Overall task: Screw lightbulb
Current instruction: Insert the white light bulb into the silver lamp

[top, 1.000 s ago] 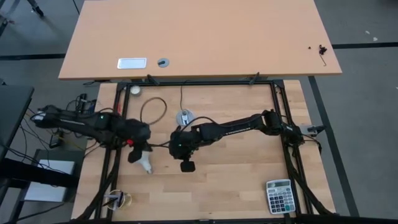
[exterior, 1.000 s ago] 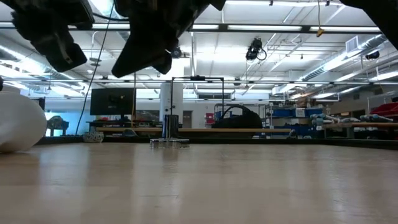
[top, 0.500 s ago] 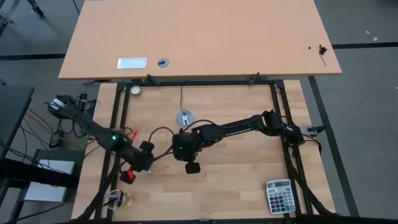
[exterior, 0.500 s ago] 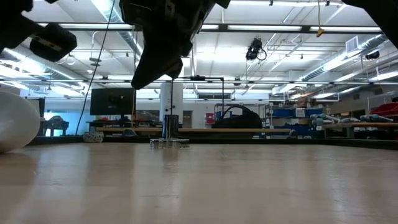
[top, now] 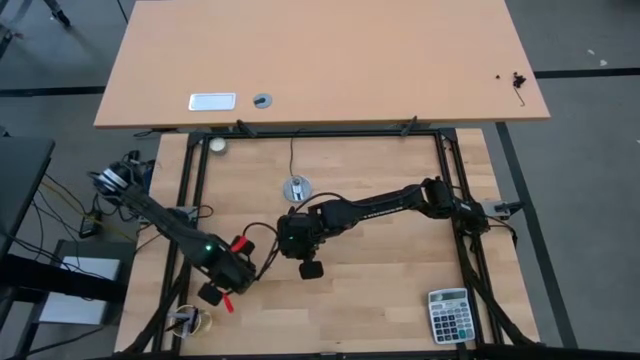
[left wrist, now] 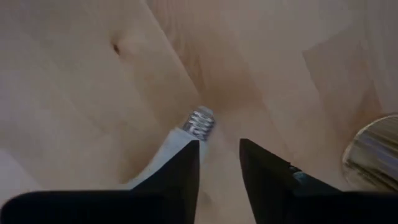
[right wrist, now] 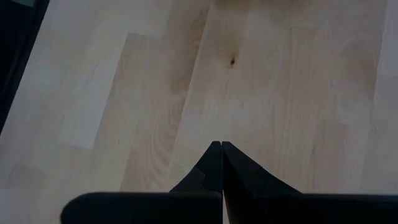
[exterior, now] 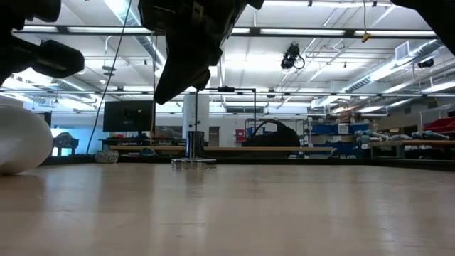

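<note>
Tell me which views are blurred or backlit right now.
Left wrist view: soft throughout, though the lightbulb's screw base still reads beside the left gripper. Right wrist view: table grain is sharp; the right gripper is a dark silhouette. Low view: bright ceiling lights backlight the arms, and the lightbulb at the edge is out of focus.

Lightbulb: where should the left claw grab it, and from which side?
Likely the white cone of the lightbulb, from above, straddling its width. It lies on its side, threaded base pointing away from the left claw; the threads are narrow.
</note>
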`<state>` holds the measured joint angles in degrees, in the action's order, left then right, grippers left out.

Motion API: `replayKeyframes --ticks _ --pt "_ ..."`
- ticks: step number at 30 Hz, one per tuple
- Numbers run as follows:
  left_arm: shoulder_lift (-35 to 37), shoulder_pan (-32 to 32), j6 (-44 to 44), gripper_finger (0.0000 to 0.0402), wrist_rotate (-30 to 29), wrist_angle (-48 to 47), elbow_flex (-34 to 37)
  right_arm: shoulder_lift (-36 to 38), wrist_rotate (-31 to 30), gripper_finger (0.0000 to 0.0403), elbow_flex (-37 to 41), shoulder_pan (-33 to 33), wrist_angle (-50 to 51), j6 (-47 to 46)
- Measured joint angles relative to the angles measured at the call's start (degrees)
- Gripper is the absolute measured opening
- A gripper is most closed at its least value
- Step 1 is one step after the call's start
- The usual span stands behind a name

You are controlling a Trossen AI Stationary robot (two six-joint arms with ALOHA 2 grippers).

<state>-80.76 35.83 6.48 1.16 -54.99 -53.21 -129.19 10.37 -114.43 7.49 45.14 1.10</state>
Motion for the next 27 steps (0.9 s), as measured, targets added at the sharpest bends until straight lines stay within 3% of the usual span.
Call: replayKeyframes --ticks 14,27 --pt "-0.3 1.4 -17.4 0.0148 -9.4 -3.0 2.6 0.0 0.0 0.0008 0.0 0.0 1.9 1.1" --pt "-0.3 1.4 -22.6 0.0148 -10.4 1.2 2.9 0.0 0.0 0.0008 0.0 0.0 2.6 1.7"
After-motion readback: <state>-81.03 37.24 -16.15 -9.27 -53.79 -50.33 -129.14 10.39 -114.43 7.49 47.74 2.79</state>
